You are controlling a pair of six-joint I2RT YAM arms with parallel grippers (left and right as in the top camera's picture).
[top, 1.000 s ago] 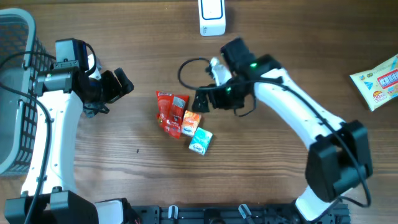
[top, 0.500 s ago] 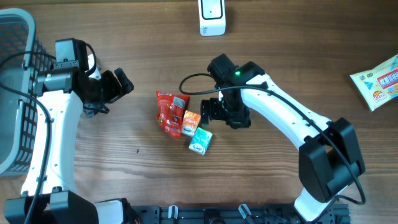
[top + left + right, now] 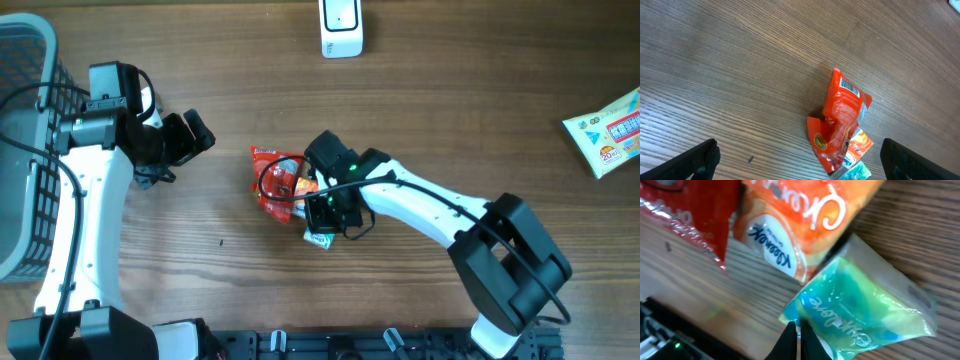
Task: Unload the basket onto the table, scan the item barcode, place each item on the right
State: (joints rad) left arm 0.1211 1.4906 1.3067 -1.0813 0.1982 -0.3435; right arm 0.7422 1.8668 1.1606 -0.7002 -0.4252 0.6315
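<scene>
My right arm reaches leftward across the wooden table (image 3: 470, 90), wrist bent down over a small pile of packets. My right gripper (image 3: 794, 337) has its fingertips pressed together at the edge of the teal pack (image 3: 865, 310); I cannot tell whether any wrapper is caught between them. The orange pack (image 3: 805, 225) touches the teal one, and the red packet (image 3: 842, 120) lies beside it. My left gripper (image 3: 200, 140) hovers left of the pile, fingers spread wide. A basket (image 3: 20, 150) sits at the left edge and a white device (image 3: 341, 28) at the far edge, with bare wood between it and the pile.
</scene>
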